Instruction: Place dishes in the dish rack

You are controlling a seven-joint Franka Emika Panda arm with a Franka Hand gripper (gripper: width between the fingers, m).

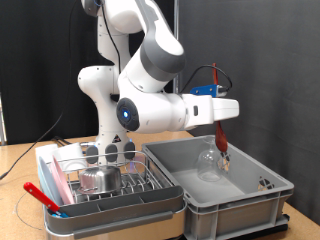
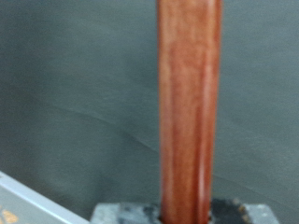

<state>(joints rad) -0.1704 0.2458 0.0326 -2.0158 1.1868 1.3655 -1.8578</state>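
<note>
My gripper (image 1: 221,130) hangs over the large grey bin, shut on a thin red stick-like utensil (image 1: 225,152) that points straight down from the fingers. The wrist view shows this red utensil (image 2: 190,112) close up, running crosswise to the fingers, with a dark fingertip pad (image 2: 121,214) at its base. A clear glass (image 1: 210,165) stands in the bin just beside the utensil's lower end. At the exterior view's left is the dish rack (image 1: 150,185). It holds a small steel cup (image 1: 97,179), and a pink plate (image 1: 54,176) stands on edge at its left end.
The grey plastic bin (image 1: 235,205) fills the exterior view's lower right, and its walls rise around the glass. Another red piece (image 1: 42,196) lies across the rack tray's front left corner. The robot's white base (image 1: 105,110) stands behind the rack.
</note>
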